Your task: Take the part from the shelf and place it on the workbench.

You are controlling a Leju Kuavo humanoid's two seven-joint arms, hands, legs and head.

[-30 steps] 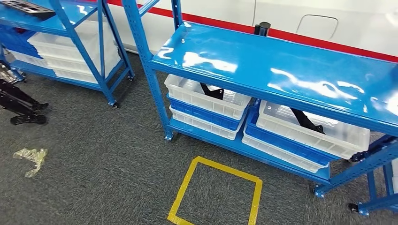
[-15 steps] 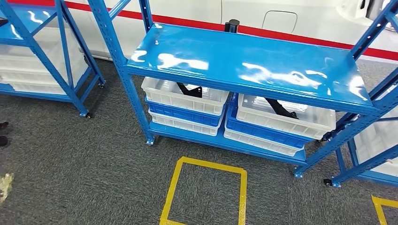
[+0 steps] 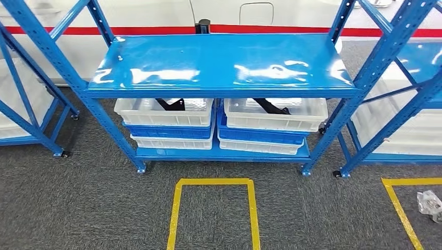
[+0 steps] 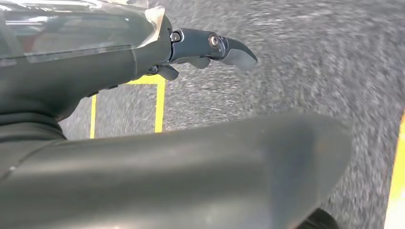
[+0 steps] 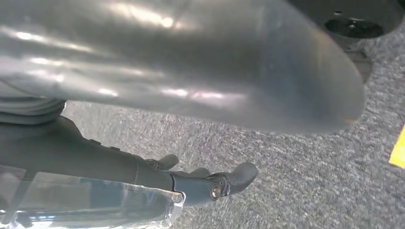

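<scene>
A blue shelf rack [image 3: 219,62] stands straight ahead, its glossy top board bare. Under it, stacked white and blue bins sit side by side. The left top bin [image 3: 164,112] holds a black part [image 3: 171,104], and the right top bin [image 3: 276,114] holds another black part [image 3: 271,107]; both are half hidden by the board. My left hand [image 4: 205,47] hangs over grey carpet with its fingers stretched out and holds nothing. My right hand [image 5: 205,183] hangs the same way, fingers out and nothing in them.
A yellow tape square [image 3: 213,182] marks the carpet in front of the rack. More blue racks with white bins stand at the left [image 3: 31,104] and right [image 3: 396,94]. Crumpled clear plastic [image 3: 430,204] lies at the right. A black cylinder [image 3: 203,26] stands behind the rack.
The whole picture has shifted: my view has swung round, so the rack now sits centred and square-on. The things themselves have not moved.
</scene>
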